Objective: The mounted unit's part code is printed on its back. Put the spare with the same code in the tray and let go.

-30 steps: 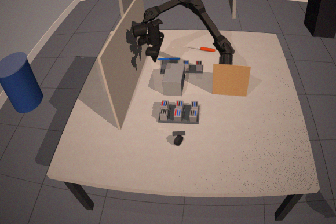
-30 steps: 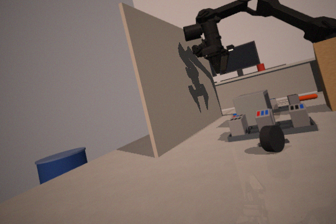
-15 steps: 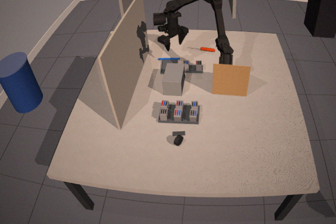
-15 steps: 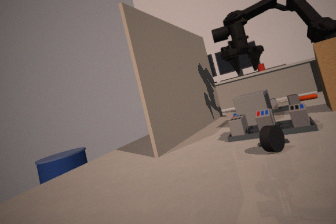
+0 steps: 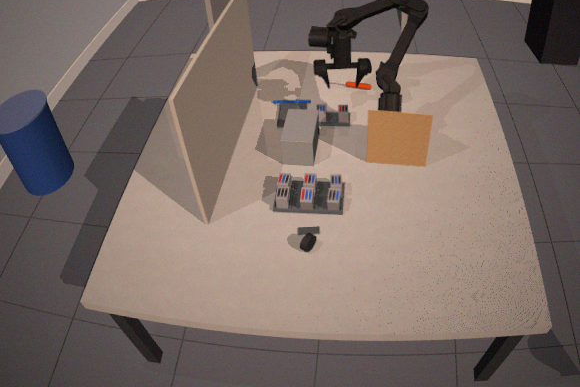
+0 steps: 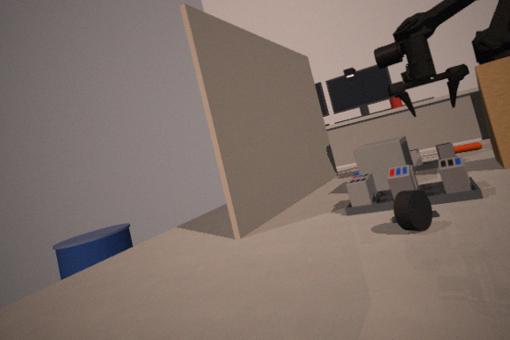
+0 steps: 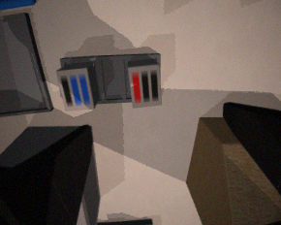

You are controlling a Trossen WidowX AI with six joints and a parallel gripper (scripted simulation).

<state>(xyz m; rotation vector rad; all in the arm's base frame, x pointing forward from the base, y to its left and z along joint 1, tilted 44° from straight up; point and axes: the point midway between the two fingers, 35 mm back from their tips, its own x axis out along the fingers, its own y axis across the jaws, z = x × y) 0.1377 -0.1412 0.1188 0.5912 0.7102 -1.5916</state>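
My open, empty gripper (image 5: 343,86) (image 6: 434,111) (image 7: 157,116) hangs above the table, roughly over the small rack (image 5: 334,119) (image 7: 113,80). In this rack stand a spare with black, blue, blue stripes (image 7: 78,90) and a spare with red, black, black stripes (image 7: 143,87). The dark tray (image 5: 287,113) (image 7: 15,73) looks empty where it shows. The grey mounted unit (image 5: 299,143) (image 6: 380,161) stands in front of the tray; the code on its back does not show. A front rack (image 5: 307,211) (image 6: 466,195) holds several striped spares.
A tall panel (image 5: 215,108) (image 6: 259,121) stands left. An orange-brown board (image 5: 399,138) (image 7: 208,160) stands right of the mounted unit. A blue stick (image 5: 291,101) (image 7: 16,2) lies behind the tray. An orange screwdriver (image 5: 359,85) lies near the fingers in the top view. A black cylinder (image 5: 308,242) (image 6: 413,210) lies in front.
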